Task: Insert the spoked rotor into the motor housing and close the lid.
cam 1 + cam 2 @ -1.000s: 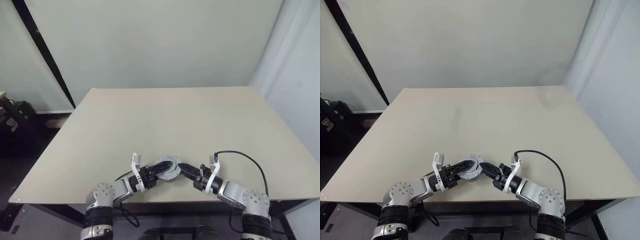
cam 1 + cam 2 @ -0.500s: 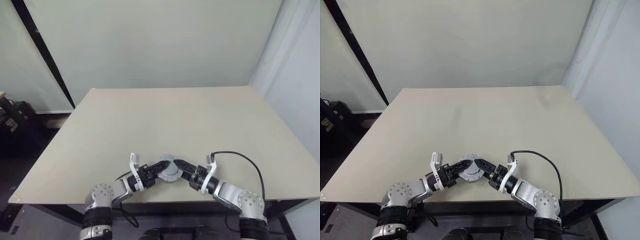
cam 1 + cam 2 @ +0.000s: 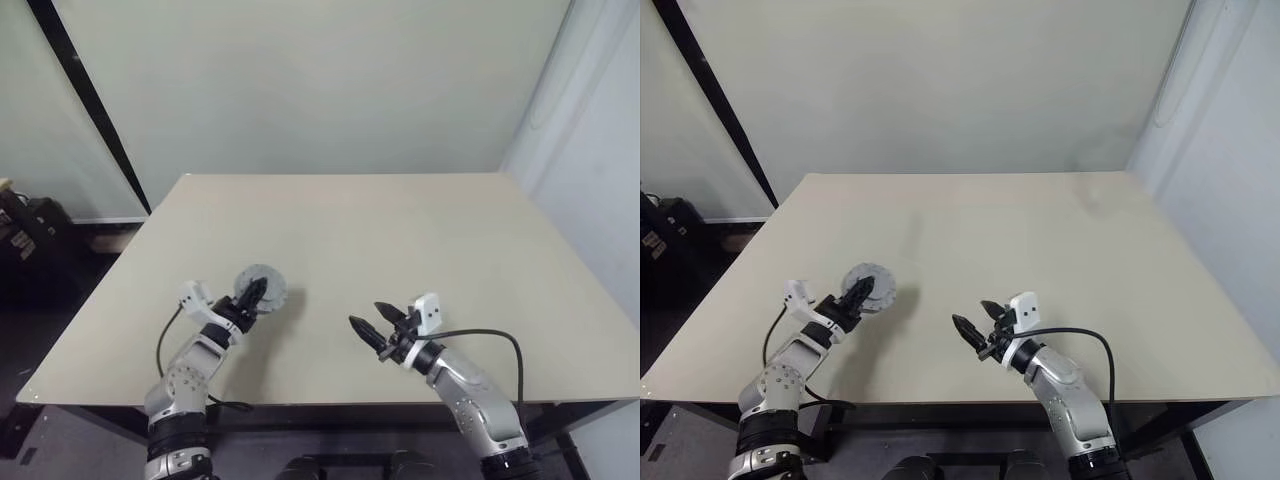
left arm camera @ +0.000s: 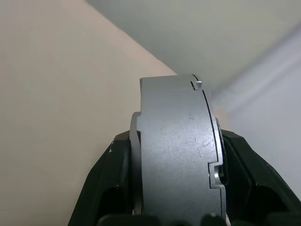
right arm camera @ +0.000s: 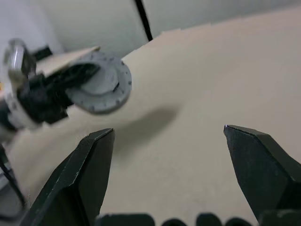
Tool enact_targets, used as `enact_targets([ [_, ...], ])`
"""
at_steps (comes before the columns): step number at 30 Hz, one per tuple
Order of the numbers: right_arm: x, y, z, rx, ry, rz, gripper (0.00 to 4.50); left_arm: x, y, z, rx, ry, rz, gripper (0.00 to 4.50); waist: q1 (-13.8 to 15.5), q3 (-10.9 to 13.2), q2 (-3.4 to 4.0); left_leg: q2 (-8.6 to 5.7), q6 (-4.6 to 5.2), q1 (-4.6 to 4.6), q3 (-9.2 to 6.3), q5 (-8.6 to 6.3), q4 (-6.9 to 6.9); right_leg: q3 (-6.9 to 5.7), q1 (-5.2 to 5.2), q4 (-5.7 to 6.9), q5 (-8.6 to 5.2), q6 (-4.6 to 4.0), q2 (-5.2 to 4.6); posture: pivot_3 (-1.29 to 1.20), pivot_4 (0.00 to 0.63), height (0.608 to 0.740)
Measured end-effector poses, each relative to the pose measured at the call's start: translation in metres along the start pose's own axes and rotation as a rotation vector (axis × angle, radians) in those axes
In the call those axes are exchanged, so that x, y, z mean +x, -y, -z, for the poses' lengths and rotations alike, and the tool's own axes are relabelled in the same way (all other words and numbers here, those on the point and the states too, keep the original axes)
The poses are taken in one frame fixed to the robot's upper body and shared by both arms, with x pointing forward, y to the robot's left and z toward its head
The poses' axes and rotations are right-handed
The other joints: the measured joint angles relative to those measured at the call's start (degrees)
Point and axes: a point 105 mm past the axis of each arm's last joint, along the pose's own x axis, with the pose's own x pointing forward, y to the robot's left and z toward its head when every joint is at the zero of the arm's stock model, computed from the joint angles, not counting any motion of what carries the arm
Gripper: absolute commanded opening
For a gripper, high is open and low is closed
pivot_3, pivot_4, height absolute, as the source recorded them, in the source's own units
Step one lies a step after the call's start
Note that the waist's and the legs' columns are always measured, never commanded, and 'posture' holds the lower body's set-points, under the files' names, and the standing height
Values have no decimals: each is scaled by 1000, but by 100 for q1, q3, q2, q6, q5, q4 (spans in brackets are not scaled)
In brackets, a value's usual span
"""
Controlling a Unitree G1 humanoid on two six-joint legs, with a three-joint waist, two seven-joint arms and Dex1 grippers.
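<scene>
Left eye view shows the beige surface [image 3: 400, 240], bare across its far half. In its front half, left of the middle, the left pincer [image 3: 252, 296] pinches the motor housing [image 3: 262, 289] by its flat faces, lid [image 5: 101, 84] on, lifted clear of the surface. Toward the front edge's middle, well apart, the right pincer [image 3: 368, 325] hovers spread wide and empty.

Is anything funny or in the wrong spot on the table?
Nothing is spilled or broken. One thing stands out: the round grey motor housing isn't lying on the table; the left gripper holds it up on its edge, clamped between both fingers. The right gripper is open and holds nothing.
</scene>
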Motion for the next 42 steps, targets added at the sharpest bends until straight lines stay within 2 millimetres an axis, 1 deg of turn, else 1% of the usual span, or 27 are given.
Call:
enact_targets([
  [3, 0, -2, 7, -120, -27, -23, 4045, -2, -14, 3, 24, 8, -76, 2030, -2, 1, -13, -2, 0, 2, 2, 0, 4, 2, 4, 0, 0, 1, -1, 0, 0, 740],
  [7, -1, -3, 11, -185, -44, -38, 4045, -8, -36, 16, 19, -23, -194, 2030, -2, 3, -30, 0, 1, 4, -2, 1, 7, -1, 4, 6, 1, 1, 0, 0, 0, 740],
  [9, 0, -5, 10, -204, -45, -46, 4045, -9, -40, 17, 26, -25, -222, 2030, -1, 0, -38, 1, 1, 12, -3, 1, 8, -2, 11, 7, 1, 1, 1, 0, 0, 740],
  [11, 1, -6, 10, -217, -44, -53, 4045, -9, -42, 16, 35, -18, -238, 2758, -3, 0, -39, 2, 1, 19, -2, 1, 8, -1, 18, 8, 1, 0, 1, 0, 0, 740],
  [12, 1, -7, 11, -221, -49, -58, 4045, -9, -44, 15, 42, -14, -257, 2965, -5, 0, -39, 4, 1, 20, 1, 1, 9, 0, 17, 9, 1, 0, 2, 0, 0, 740],
  [16, 0, -7, 13, -238, -62, -65, 4045, -15, -57, 18, 73, -14, -349, 4335, -1, 0, -40, 3, 0, 16, -2, 1, 21, -1, 18, 11, 1, 0, 2, 0, 0, 740],
  [17, 0, -7, 13, -239, -63, -66, 4045, -17, -60, 17, 84, -9, -369, 4484, 1, 0, -42, 2, 0, 14, -2, 1, 23, -1, 18, 11, 1, 0, 2, 0, 0, 740],
  [23, 1, -9, 17, -236, -74, -80, 4045, -26, -70, 1, 221, 56, -476, 4484, 2, -2, -43, 1, 0, 16, -2, 1, 25, 0, 23, 12, 2, 0, 2, 0, 0, 740],
  [27, 2, -9, 21, -231, -85, -86, 4045, -36, -70, -9, 309, 98, -513, 4484, 1, -2, -43, 1, 0, 17, -3, 1, 26, 0, 23, 13, 2, 0, 2, 0, 0, 740],
  [30, 3, -9, 23, -229, -90, -87, 4045, -38, -61, -15, 384, 119, -488, 4484, 3, -2, -43, 1, 0, 17, -3, 1, 26, -1, 24, 14, 3, 0, 2, 0, 0, 740],
  [32, 5, -10, 23, -228, -87, -88, 4045, -39, -49, -17, 458, 113, -432, 4484, 3, -2, -43, 1, 0, 16, -2, 1, 27, 0, 24, 15, 2, -1, 2, 0, 0, 740],
  [34, 5, -7, 21, -225, -82, -79, 4045, -37, -33, -18, 518, 91, -327, 4484, 3, -1, -42, 1, 0, 16, -1, 1, 30, 0, 25, 15, 2, -1, 1, 0, 0, 740],
  [35, 5, -4, 19, -219, -77, -69, 4045, -34, -20, -15, 549, 60, -241, 4484, 3, -1, -41, 1, 0, 16, 0, 1, 32, 0, 25, 15, 2, -2, 1, 0, 0, 740],
  [38, 0, 8, 13, -219, -64, -45, 4045, -31, 17, 3, 606, -66, 21, 4484, 0, 0, -34, -1, 0, 16, 4, 1, 36, 3, 28, 14, 1, -2, -1, 0, 0, 740],
  [39, -5, 15, 10, -214, -57, -33, 4045, -32, 32, 14, 618, -129, 132, 4484, -1, 1, -32, -1, 0, 15, 7, 0, 36, 5, 28, 13, 1, -2, -1, 0, 0, 740],
  [41, -18, 31, 4, -222, -51, -16, 4045, -37, 56, 37, 613, -236, 300, 4484, -2, 4, -26, 0, 0, 15, 9, 0, 37, 6, 27, 13, 1, -3, -2, 0, 0, 740],
  [42, -23, 37, 1, -227, -51, -11, 4045, -39, 63, 44, 604, -268, 348, 4484, -3, 4, -25, 1, 0, 16, 9, 0, 37, 6, 27, 13, 1, -3, -2, 0, 0, 740],
])
